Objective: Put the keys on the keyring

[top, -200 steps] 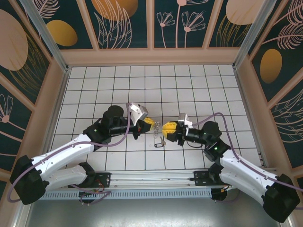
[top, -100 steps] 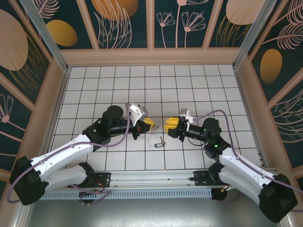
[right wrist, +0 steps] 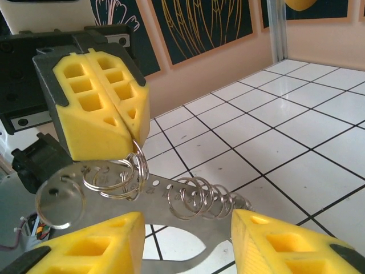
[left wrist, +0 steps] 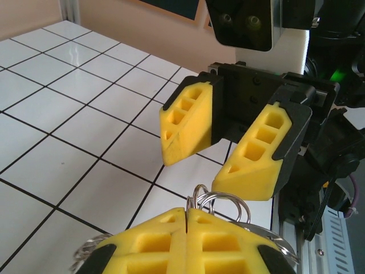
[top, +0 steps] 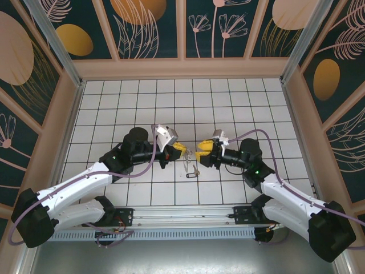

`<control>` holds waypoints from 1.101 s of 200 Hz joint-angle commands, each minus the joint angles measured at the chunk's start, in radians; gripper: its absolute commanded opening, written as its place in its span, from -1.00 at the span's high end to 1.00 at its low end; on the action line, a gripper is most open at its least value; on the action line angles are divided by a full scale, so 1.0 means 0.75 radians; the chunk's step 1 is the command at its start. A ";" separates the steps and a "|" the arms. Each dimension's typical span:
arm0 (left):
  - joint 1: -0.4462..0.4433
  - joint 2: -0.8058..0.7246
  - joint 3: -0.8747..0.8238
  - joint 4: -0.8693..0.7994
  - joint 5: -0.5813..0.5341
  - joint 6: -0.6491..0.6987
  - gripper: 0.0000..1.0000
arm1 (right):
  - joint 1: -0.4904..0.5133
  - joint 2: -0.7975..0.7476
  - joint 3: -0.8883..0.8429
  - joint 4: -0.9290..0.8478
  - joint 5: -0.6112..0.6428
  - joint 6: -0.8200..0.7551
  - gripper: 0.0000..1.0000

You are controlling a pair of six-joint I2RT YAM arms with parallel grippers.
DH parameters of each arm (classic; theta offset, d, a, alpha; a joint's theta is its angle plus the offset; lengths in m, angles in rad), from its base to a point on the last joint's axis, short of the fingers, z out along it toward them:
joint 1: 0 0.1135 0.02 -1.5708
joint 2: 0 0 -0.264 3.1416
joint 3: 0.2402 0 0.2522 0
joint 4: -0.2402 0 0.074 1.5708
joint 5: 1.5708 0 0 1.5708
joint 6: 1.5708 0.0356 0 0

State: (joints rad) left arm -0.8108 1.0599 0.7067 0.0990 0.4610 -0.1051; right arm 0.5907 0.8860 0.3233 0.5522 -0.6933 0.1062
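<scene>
The small key (top: pixel 195 170), with its dark oval loop (top: pixel 191 176), lies flat on the white tiled table (top: pixel 142 103), just under the keyring (right wrist: pixel 171 197) on its near side, touched by nothing. The keyring itself is raised off the table, pinched in the fully closed left fingers (right wrist: pixel 91 108). Beside the keyring, the right fingers (right wrist: pixel 85 254) stand half spread and empty. The next move probably calls for them to back away empty, while the left side holds the keyring steady.
</scene>
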 commanded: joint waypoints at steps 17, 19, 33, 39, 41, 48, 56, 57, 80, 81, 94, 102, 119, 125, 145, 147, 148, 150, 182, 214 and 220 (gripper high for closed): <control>0.002 0.078 0.070 -0.134 -0.185 0.020 1.00 | -0.009 0.014 -0.011 0.033 0.070 0.008 0.12; 0.003 0.083 0.070 -0.144 -0.199 0.019 1.00 | -0.010 0.013 -0.012 0.028 0.077 0.009 0.12; 0.003 0.115 0.069 -0.209 -0.283 0.006 1.00 | -0.026 0.004 -0.007 -0.026 0.141 0.008 0.11; 0.002 0.125 0.065 -0.240 -0.323 0.001 1.00 | -0.033 -0.001 -0.001 -0.063 0.174 0.004 0.09; 0.003 0.127 0.063 -0.250 -0.336 0.000 1.00 | -0.034 -0.003 0.001 -0.073 0.185 0.002 0.08; 0.003 0.135 0.058 -0.290 -0.382 -0.008 1.00 | -0.042 -0.007 0.009 -0.114 0.223 -0.002 0.05; 0.001 0.137 0.051 -0.331 -0.430 -0.018 1.00 | -0.051 -0.013 0.015 -0.147 0.255 -0.003 0.02; 0.001 0.137 0.051 -0.335 -0.434 -0.020 1.00 | -0.051 -0.014 0.015 -0.150 0.258 -0.003 0.02; 0.003 0.117 0.030 -0.425 -0.522 -0.059 1.00 | -0.097 -0.046 -0.003 -0.152 0.278 0.019 -0.05; 0.002 0.117 0.030 -0.428 -0.525 -0.060 1.00 | -0.098 -0.048 -0.004 -0.151 0.278 0.021 -0.06; 0.002 0.116 0.031 -0.475 -0.565 -0.071 1.00 | -0.110 -0.057 -0.014 -0.136 0.284 0.031 -0.08; 0.002 0.123 0.033 -0.494 -0.582 -0.076 1.00 | -0.114 -0.059 -0.018 -0.131 0.291 0.034 -0.09; 0.003 0.158 0.037 -0.509 -0.602 -0.080 1.00 | -0.122 -0.057 -0.020 -0.126 0.304 0.041 -0.10; 0.002 0.177 0.040 -0.510 -0.608 -0.081 1.00 | -0.123 -0.056 -0.022 -0.130 0.307 0.044 -0.10; 0.001 0.259 0.065 -0.502 -0.621 -0.080 1.00 | -0.139 -0.066 -0.023 -0.144 0.307 0.047 -0.11; 0.002 0.267 0.067 -0.500 -0.619 -0.079 1.00 | -0.141 -0.068 -0.025 -0.145 0.308 0.049 -0.12; 0.001 0.270 0.069 -0.498 -0.618 -0.079 1.00 | -0.140 -0.070 -0.025 -0.147 0.307 0.049 -0.12; 0.002 0.276 0.071 -0.491 -0.616 -0.079 1.00 | -0.142 -0.070 -0.025 -0.147 0.307 0.049 -0.12; 0.002 0.359 0.095 -0.387 -0.549 -0.084 1.00 | -0.165 -0.097 -0.033 -0.169 0.301 0.048 -0.13; 0.001 0.509 0.159 -0.350 -0.534 -0.092 1.00 | -0.188 -0.098 -0.039 -0.157 0.289 0.059 -0.13; 0.001 0.543 0.173 -0.345 -0.545 -0.097 1.00 | -0.191 -0.095 -0.040 -0.151 0.284 0.059 -0.13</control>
State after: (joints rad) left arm -0.8108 1.3846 0.7967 -0.1600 0.0544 -0.1619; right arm 0.4629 0.8227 0.3115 0.4358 -0.4789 0.1371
